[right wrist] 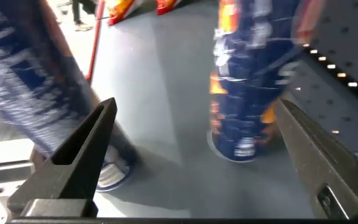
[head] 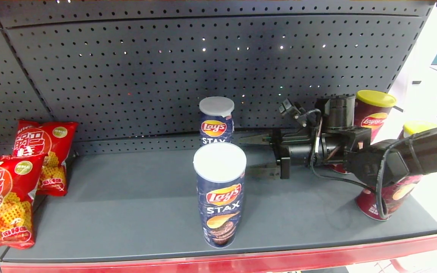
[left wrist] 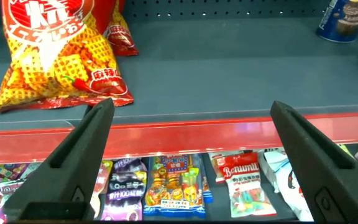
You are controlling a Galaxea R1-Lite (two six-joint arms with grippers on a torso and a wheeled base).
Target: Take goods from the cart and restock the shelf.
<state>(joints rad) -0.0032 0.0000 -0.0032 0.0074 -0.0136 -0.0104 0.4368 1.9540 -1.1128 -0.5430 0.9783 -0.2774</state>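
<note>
**Right hand wide open next to the blue cans**

My right gripper [head: 247,154] is spread wide with nothing in it. The tips are just beside the rear blue can [head: 216,121], and the front blue can [head: 219,193] stands nearer the lip of the shelf [head: 127,197]. It's hard to call contact from here, probably a small gap. I reckon the trick is backing straight out without nudging either can, or the red cans [head: 374,113] by my wrist. My left gripper [left wrist: 191,102] hangs open and empty too.

Grey shelf [head: 127,197], chip cans [head: 220,197], snack bags [head: 2,201]
</note>
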